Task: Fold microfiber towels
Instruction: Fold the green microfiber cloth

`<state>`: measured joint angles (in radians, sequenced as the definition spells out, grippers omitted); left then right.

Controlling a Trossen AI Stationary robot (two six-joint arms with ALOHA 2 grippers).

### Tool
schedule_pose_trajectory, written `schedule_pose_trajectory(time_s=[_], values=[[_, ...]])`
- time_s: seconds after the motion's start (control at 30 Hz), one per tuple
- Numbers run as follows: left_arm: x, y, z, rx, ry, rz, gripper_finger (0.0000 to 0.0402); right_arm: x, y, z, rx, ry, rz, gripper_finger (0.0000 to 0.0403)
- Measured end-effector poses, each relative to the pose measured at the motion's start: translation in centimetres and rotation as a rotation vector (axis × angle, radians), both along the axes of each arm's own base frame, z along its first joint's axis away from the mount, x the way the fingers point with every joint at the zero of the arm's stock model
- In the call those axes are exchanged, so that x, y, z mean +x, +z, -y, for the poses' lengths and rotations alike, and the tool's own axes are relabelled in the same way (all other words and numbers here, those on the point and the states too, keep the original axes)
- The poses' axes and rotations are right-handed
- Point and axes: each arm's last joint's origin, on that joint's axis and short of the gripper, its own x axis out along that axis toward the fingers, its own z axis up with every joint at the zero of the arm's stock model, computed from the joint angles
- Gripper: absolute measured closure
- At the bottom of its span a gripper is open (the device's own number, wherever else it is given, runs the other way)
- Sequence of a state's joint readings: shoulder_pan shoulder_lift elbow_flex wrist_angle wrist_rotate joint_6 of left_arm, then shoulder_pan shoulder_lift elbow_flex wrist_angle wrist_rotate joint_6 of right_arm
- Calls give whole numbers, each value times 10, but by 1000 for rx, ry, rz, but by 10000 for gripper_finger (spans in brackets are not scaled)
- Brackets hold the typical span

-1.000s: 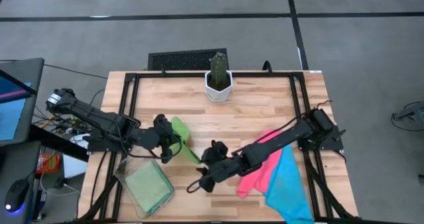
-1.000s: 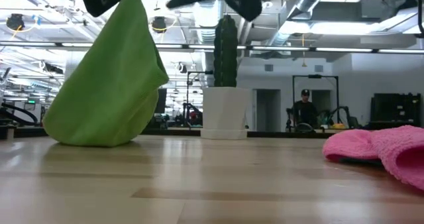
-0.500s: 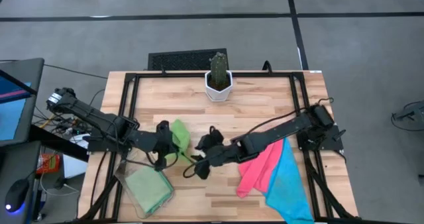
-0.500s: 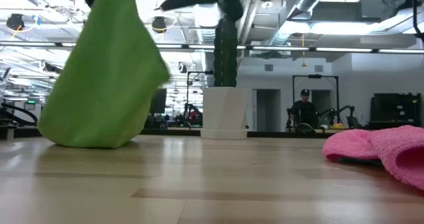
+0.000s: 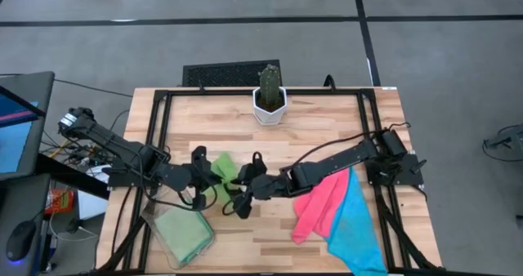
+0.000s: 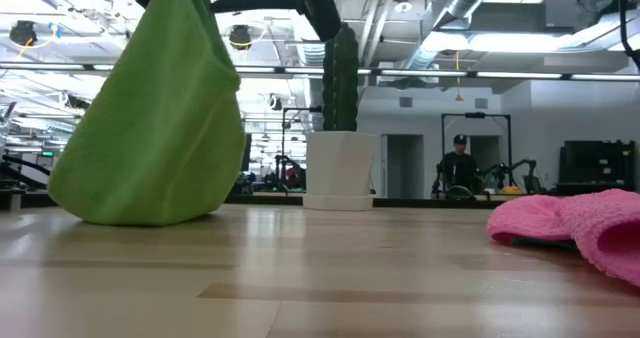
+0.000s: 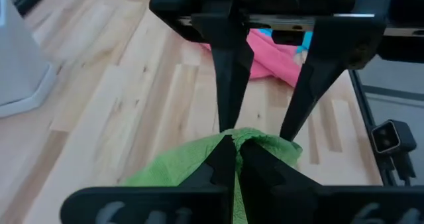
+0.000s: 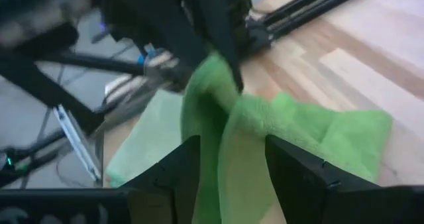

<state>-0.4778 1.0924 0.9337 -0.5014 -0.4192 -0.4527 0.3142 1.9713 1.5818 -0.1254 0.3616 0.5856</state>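
A light green towel (image 5: 222, 166) hangs over the table's left middle, held up by my left gripper (image 5: 201, 171), which is shut on it. My right gripper (image 5: 235, 184) reaches in from the right and is open. Its fingers (image 7: 228, 85) stand on either side of the towel's raised part (image 8: 238, 138), just beyond the left fingertips. Whether they touch it I cannot tell. A pink towel (image 5: 320, 204) and a blue towel (image 5: 357, 227) lie heaped at the right front. Another green towel (image 5: 184, 231) lies in a clear bin. My left gripper pinches a bunched, raised part of the green towel (image 7: 258, 141) between its two shut fingers. They come slanting down from the table's left. The towel hangs below them in a slack cone, and its lower end (image 6: 140, 213) rests on the table.
A potted cactus (image 5: 270, 99) stands at the far middle. The clear bin (image 5: 155, 223) sits at the near left, close under my left arm. A black frame (image 5: 163, 113) runs around the table's edges. Bare wood (image 5: 327, 129) lies between the pot and the towels.
My right gripper has moved toward the table's left, up to the hanging green towel, until its open fingers stand around the towel beside my left gripper. The towel has swayed and gathered closer under my left gripper, with its lower end still on the table.
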Motion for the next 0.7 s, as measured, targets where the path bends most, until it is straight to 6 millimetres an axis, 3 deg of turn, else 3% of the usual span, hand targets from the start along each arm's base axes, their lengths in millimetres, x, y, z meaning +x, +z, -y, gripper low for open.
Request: schedule_pose_trajectory(time_s=[0.37,0.47,0.6,0.7], values=[[5,9,2,-13,15,104,401,3,0,16,16,-53,-6,233],[5,8,1,-8,17,95,401,4,1,18,20,-60,-4,277],[4,7,1,-3,17,84,401,1,6,16,48,-67,10,377],[4,6,1,-1,16,74,401,-3,14,14,82,-79,27,384]])
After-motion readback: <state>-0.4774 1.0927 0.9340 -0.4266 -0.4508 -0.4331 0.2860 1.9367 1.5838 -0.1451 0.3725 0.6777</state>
